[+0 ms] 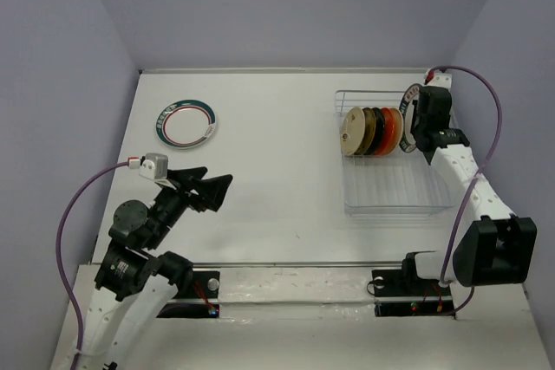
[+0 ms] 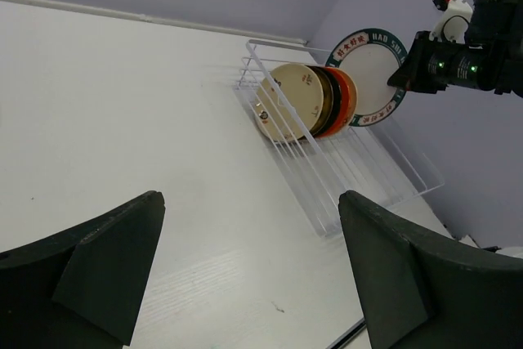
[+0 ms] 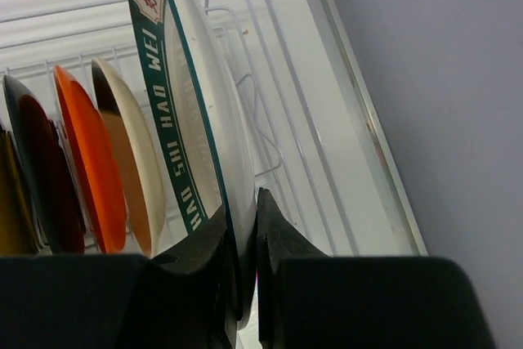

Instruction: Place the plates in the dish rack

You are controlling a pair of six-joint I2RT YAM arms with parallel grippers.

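The white wire dish rack point(image 1: 390, 184) stands at the right. Several plates stand on edge in it: cream point(image 1: 354, 132), amber point(image 1: 370, 130), black point(image 1: 381, 130), orange point(image 1: 394, 127). My right gripper point(image 1: 418, 108) is shut on the rim of a white plate with a green lettered rim point(image 1: 413, 93), holding it upright at the rack's far right end. In the right wrist view my gripper point(image 3: 243, 210) pinches this plate point(image 3: 176, 120) next to a cream plate point(image 3: 131, 169) and the orange one point(image 3: 90, 169). A second patterned plate point(image 1: 186, 123) lies flat at far left. My left gripper point(image 1: 221, 188) is open and empty.
Purple-grey walls close in the table on three sides; the right wall is close beside the rack point(image 2: 327, 169). In the left wrist view the right arm point(image 2: 478, 67) holds its plate point(image 2: 372, 71) over the rack's far end. The rack's near half holds no plates.
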